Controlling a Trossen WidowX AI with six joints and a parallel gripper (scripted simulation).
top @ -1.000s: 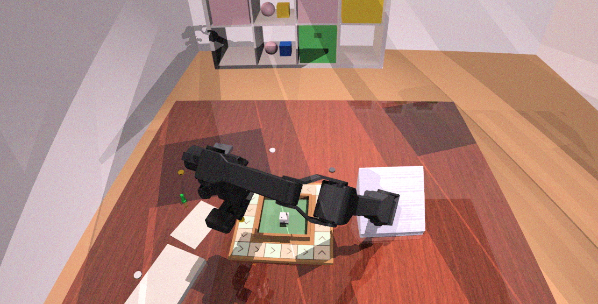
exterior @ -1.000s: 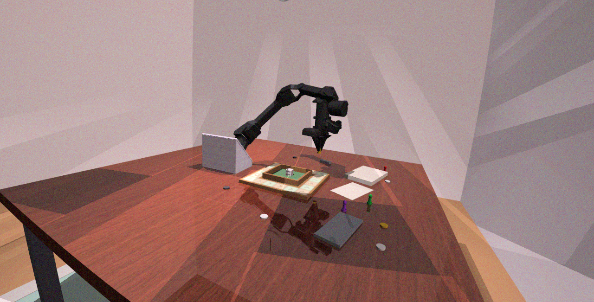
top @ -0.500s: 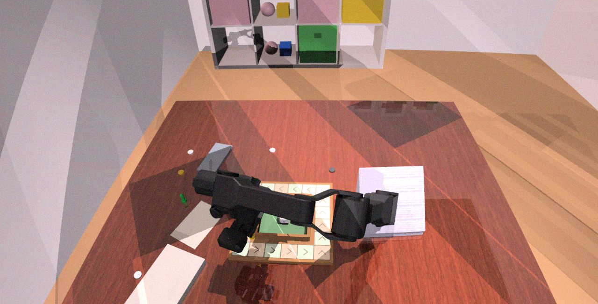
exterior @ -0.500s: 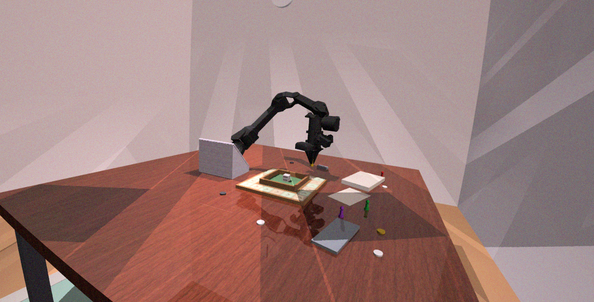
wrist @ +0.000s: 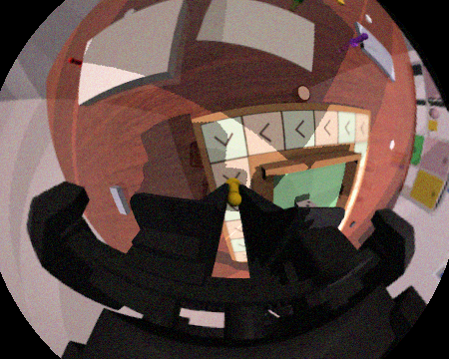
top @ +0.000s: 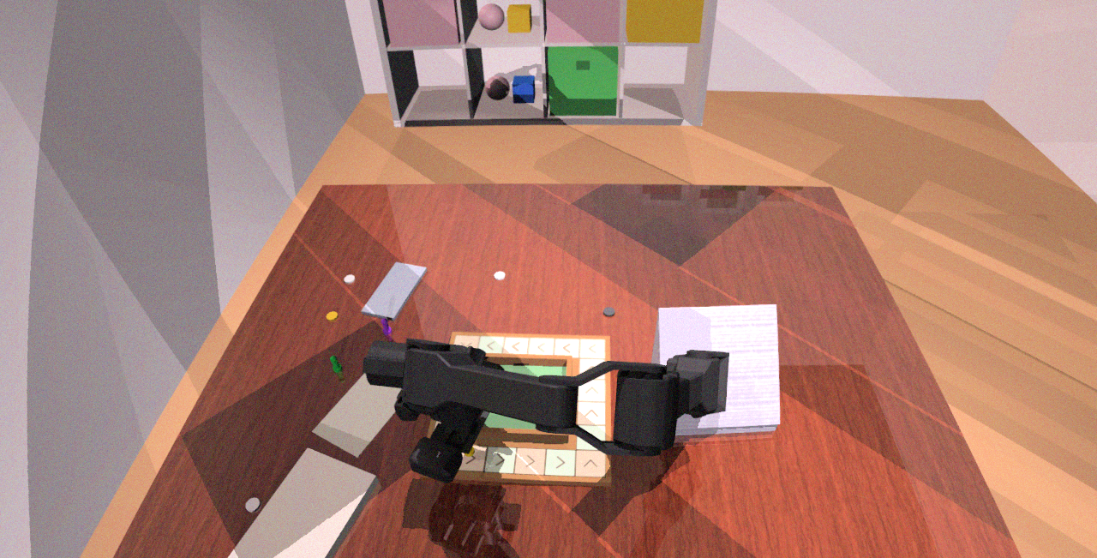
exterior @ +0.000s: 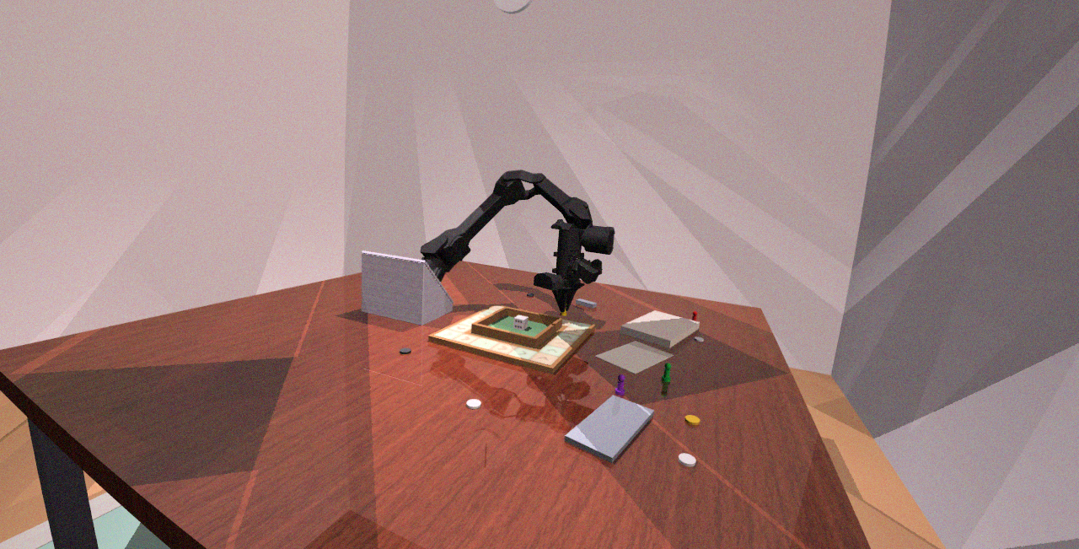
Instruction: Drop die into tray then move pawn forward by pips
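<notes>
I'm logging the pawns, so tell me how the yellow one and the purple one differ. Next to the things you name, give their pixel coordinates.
The yellow pawn (exterior: 564, 313) (wrist: 234, 192) is gripped between the fingers; the purple pawn (exterior: 620, 384) (wrist: 357, 41) is not held. The yellow one is over the board; the purple one stands off it, by a grey-blue slab (top: 394, 291) (exterior: 609, 428) (wrist: 378, 54).

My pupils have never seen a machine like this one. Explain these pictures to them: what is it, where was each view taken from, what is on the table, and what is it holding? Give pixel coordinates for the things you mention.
The machine is one black robot arm (top: 490, 393) (exterior: 482, 221) ending in a gripper (exterior: 564, 310) (wrist: 232, 187), a pair of fingers. The top view looks down from above, the exterior view looks across the table (top: 728, 493) (exterior: 339, 454), and the wrist view looks out past the fingers.

On the table lies a board (top: 529, 463) (exterior: 494, 353) (wrist: 300, 129) with arrowed squares around a tray (exterior: 497, 336) (wrist: 309, 167). A white die (exterior: 520, 322) sits inside the tray. Green (top: 336, 364) (exterior: 667, 374) and purple (top: 386, 327) (exterior: 620, 384) (wrist: 358, 40) pawns stand elsewhere. The gripper is closed on a yellow pawn (exterior: 564, 313) (wrist: 234, 195).
</notes>
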